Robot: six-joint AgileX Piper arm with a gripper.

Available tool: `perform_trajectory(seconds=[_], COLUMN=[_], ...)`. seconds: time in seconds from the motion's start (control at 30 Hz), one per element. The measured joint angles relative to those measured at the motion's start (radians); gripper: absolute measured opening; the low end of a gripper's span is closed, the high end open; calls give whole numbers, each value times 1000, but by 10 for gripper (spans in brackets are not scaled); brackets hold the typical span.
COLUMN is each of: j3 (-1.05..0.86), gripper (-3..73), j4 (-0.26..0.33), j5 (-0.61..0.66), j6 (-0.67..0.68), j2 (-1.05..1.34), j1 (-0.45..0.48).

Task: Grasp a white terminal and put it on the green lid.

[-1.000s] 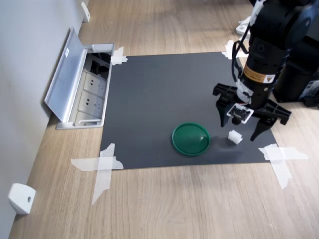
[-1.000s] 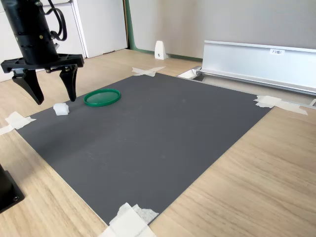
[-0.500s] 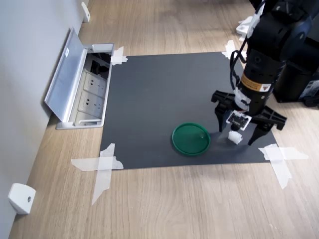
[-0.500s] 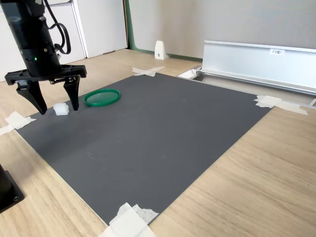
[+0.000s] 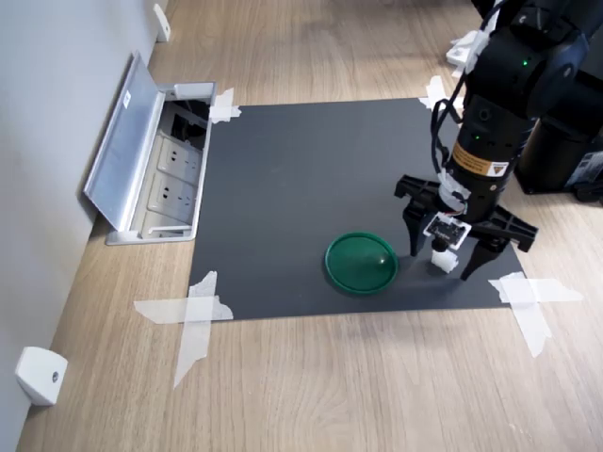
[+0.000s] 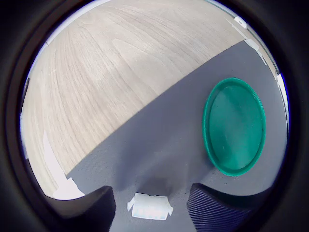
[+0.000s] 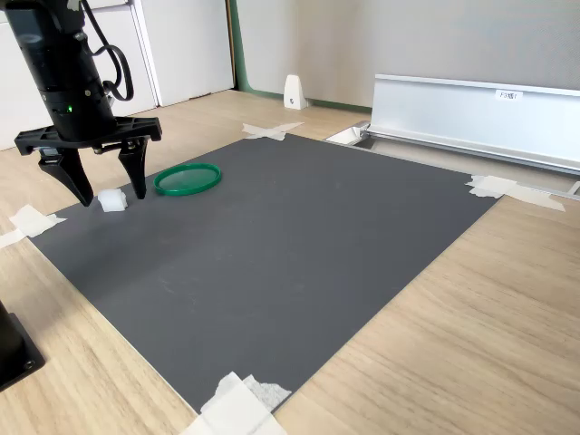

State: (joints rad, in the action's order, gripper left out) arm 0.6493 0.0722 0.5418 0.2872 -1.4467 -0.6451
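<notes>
A big wooden floor (image 5: pixel 311 386) holds a dark grey mat (image 5: pixel 311 188), taped down at its corners with white tape strips (image 5: pixel 193 315). Beside the mat, on the first exterior view's left, a silver floor socket box (image 5: pixel 155 160) stands with its cover tipped up. The black robot arm (image 5: pixel 504 104) stands over the near right corner of the mat in the first exterior view. A second ago its gripper (image 5: pixel 443 271) hung higher above the mat; now it has come down so its two fingers reach almost to the mat. The fingers are spread wide apart and hold nothing. The green lid (image 5: pixel 361 262) lies flat on the mat, just beside the gripper and apart from it. The white terminal (image 5: pixel 441 261) sits on the mat right between the two spread fingers, and the wrist view shows the white terminal (image 6: pixel 150 207) in the gap with space on both sides. This likely means the arm is lined up and ready, and the next step looks like squeezing the fingers together on the little block.
</notes>
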Motion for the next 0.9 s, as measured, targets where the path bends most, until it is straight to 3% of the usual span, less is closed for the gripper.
perform_trajectory(seconds=[0.23, 0.7, 0.9], j3=[0, -2, -1], gripper=[498, 466, 310], j4=[12, 13, 4], j5=[0, 4, 4], j6=[1, 1, 1], j2=[0, -34, -34], j1=[0, 0, 0])
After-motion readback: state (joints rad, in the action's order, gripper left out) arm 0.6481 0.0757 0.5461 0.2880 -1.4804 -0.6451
